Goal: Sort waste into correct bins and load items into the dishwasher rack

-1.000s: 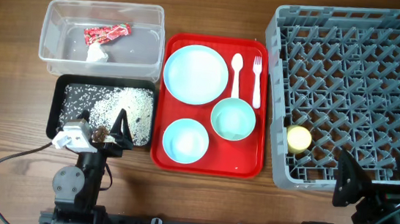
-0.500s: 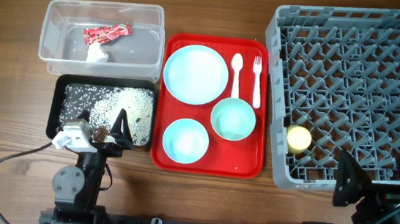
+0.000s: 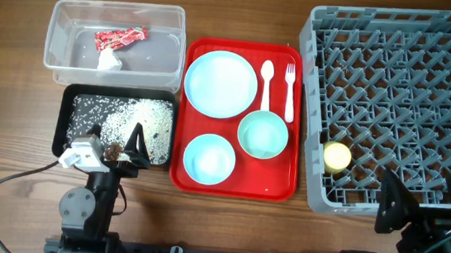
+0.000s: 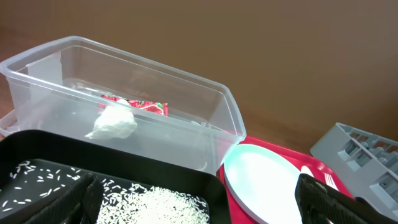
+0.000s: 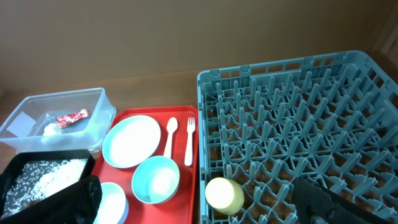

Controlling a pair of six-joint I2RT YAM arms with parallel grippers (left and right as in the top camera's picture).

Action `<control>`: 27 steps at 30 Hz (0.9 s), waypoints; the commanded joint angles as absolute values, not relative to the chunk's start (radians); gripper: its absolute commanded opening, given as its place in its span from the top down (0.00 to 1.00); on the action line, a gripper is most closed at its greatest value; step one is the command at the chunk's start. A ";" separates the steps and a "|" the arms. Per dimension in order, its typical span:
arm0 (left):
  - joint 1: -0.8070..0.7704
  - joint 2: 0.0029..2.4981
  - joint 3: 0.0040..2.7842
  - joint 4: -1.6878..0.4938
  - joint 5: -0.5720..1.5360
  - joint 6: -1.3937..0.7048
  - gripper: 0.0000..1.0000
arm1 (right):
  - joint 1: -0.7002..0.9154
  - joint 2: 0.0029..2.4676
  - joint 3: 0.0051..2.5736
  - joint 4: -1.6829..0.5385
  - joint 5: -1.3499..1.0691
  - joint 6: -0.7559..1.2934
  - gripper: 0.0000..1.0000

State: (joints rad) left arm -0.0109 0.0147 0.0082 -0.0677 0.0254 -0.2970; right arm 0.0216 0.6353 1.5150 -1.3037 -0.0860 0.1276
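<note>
The clear tub (image 3: pixel 51 35) holds the red wrapper (image 3: pixel 120 38) and white tissue (image 3: pixel 110 60). The black tray (image 3: pixel 61 123) holds rice (image 3: pixel 139 116). The plate (image 3: pixel 220 83), spoon (image 3: pixel 267 85), fork (image 3: pixel 289 91), mint bowl (image 3: pixel 262 135) and small blue bowl (image 3: pixel 208 159) sit on the red tray (image 3: pixel 283 179). The yellow cup (image 3: pixel 337 156) sits in the grey rack (image 3: pixel 403 94), near its front left corner. My left gripper (image 3: pixel 111 150) is open and empty over the black tray's front edge. My right gripper (image 3: pixel 425 206) is open and empty at the rack's front edge.
The left wrist view shows the tub (image 4: pixel 205 93), the tissue (image 4: pixel 114 121), the rice (image 4: pixel 155 202) and the plate (image 4: pixel 267 180). The right wrist view shows the cup (image 5: pixel 224 194) and the rack (image 5: pixel 298 112). Bare wooden table lies around the containers.
</note>
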 commanded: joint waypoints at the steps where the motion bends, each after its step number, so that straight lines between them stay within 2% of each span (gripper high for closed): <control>1: -0.004 0.014 0.006 -0.076 0.033 -0.295 0.00 | 0.017 0.633 1.517 -1.285 -0.106 0.204 0.00; 7: -0.004 0.014 0.006 -0.076 0.033 -0.295 0.00 | 0.017 0.696 1.518 -1.193 -0.231 0.175 0.00; 16: -0.004 0.014 0.006 -0.076 0.033 -0.295 0.00 | 0.045 1.077 1.518 -1.368 -0.291 0.153 0.00; 23: -0.004 0.014 0.006 -0.076 0.033 -0.295 0.00 | 0.239 1.267 1.518 -1.324 -0.330 0.158 0.00; 27: -0.004 0.014 0.006 -0.076 0.033 -0.295 0.00 | 0.397 1.348 1.515 -1.317 -0.214 0.229 0.00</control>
